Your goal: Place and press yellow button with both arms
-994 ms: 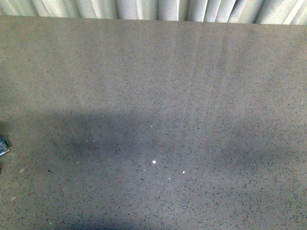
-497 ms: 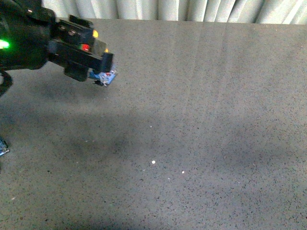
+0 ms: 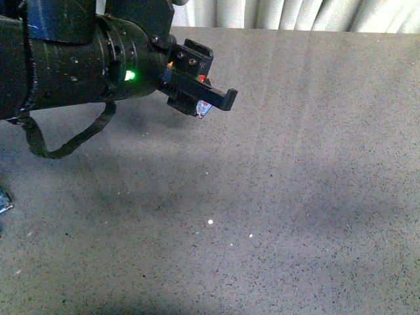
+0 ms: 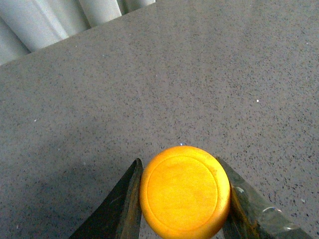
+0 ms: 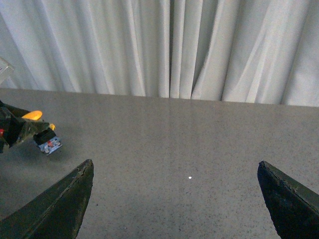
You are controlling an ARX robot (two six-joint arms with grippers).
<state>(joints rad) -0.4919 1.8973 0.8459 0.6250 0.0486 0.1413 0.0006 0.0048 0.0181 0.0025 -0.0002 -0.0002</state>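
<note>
1. Grey speckled surface (image 3: 295, 197) before a pale pleated curtain (image 3: 262, 13), with two white specks (image 3: 210, 222) near the middle.
2. Clamped between the fingers of the left claw (image 3: 211, 104) and held aloft over the far-left part of the surface: the yellow button (image 4: 184, 191), tilted, domed cap toward the wrist camera, blue base angled down and outward.
3. Spread wide and holding nothing: the right claw (image 5: 175, 163), out of the front view, facing the curtain.
4. Judged as the placing step, not yet done. Carry toward open ground near the specks, probably within reach of both arms.
5. Level the tilted button first, for a flat landing on its base. Lower gently to contact before letting go.
6. Open straight outward, without dragging the cap. Steady the body with one claw against wobble, then press squarely on the cap's centre with the other.
7. Steer clear of the small blue scrap (image 3: 3, 200) at the left edge.
</note>
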